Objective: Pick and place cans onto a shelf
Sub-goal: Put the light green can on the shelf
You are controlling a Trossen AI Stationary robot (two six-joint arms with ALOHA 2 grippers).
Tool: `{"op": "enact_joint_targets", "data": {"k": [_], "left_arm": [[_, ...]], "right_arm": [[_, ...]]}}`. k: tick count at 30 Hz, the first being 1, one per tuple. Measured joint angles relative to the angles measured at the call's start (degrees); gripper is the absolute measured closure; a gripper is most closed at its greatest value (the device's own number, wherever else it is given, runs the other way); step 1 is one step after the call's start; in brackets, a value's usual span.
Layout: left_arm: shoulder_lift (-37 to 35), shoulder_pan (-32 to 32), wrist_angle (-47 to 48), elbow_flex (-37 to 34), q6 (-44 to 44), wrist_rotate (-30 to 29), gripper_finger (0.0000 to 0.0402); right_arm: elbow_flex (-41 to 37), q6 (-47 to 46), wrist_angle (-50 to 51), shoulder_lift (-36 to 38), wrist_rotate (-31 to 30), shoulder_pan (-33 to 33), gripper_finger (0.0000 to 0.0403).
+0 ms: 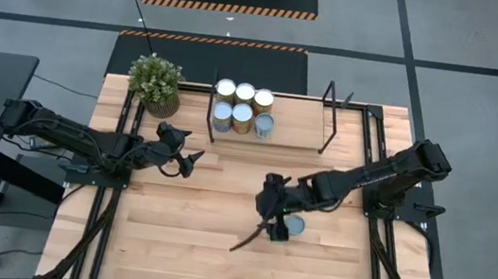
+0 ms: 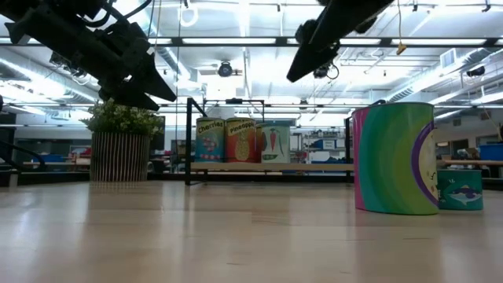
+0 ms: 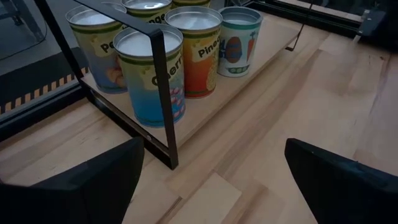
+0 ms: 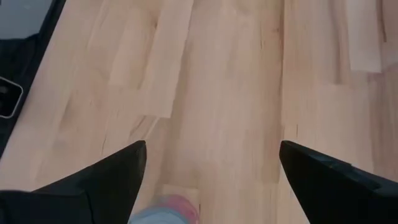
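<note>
Pick step underway: right gripper [image 1: 274,227] is hovering over a loose can [image 1: 294,226] on the surface, toward the right half and nearer the front edge than the shelf [image 1: 298,131]. Its fingers [image 4: 93,186] are standing wide apart, holding nothing; the can's top edge [image 4: 166,210] is just showing between them in the right wrist view. Next move likely needs lowering so the fingers straddle the can, then closing. Six cans [image 1: 243,106] are sitting on the shelf's left end by the back edge, beside the plant [image 1: 156,84]. Another can [image 2: 459,189] is standing just beside the loose one in the low view. Left gripper [image 1: 188,159] is waiting in front of the shelf's left end, fingers [image 3: 93,183] spread wide, empty.
</note>
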State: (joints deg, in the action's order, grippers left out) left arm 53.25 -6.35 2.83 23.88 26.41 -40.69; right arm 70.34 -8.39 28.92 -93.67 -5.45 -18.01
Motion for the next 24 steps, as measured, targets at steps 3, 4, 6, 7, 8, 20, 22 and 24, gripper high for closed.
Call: {"op": "enact_joint_targets", "data": {"k": [3, 4, 6, 7, 8, 20, 22, 24], "left_arm": [[-0.01, 0.00, 0.01, 0.00, -0.01, 0.01, 0.0005], [-0.01, 0.00, 0.01, 0.00, 0.00, 0.02, 0.0005], [-0.02, 0.00, 0.05, 0.00, 0.00, 0.02, 0.0005], [0.00, 0.00, 0.09, 0.00, 0.00, 0.02, 0.0005], [-0.01, 0.00, 0.07, 0.00, 0.00, 0.02, 0.0005], [0.00, -0.02, 0.25, 0.00, 0.39, 0.02, 0.0005], [-0.01, 0.00, 0.28, 0.00, 0.39, 0.02, 0.0005], [-0.02, 0.00, 0.41, 0.00, 0.39, 0.02, 0.0005]], "right_arm": [[-0.38, 0.74, -0.23, 0.00, -1.82, -2.96, 0.0027], [-0.63, 0.90, -0.17, 0.00, -2.43, -3.80, 0.0027], [-1.38, 1.53, -0.30, 0.00, -2.65, -5.32, 0.0024], [-1.88, 2.16, -0.31, 0.00, -2.67, -5.97, 0.0022], [-2.10, 2.61, 0.51, 0.00, -2.75, -6.56, 0.0019], [-1.21, -6.92, 30.74, 0.04, -8.63, -10.13, 0.0018], [-3.34, -7.92, 29.98, 0.00, -8.39, -10.17, 0.0018], [-5.00, -7.10, 26.07, 0.00, -8.35, -10.19, 0.0018]]}}
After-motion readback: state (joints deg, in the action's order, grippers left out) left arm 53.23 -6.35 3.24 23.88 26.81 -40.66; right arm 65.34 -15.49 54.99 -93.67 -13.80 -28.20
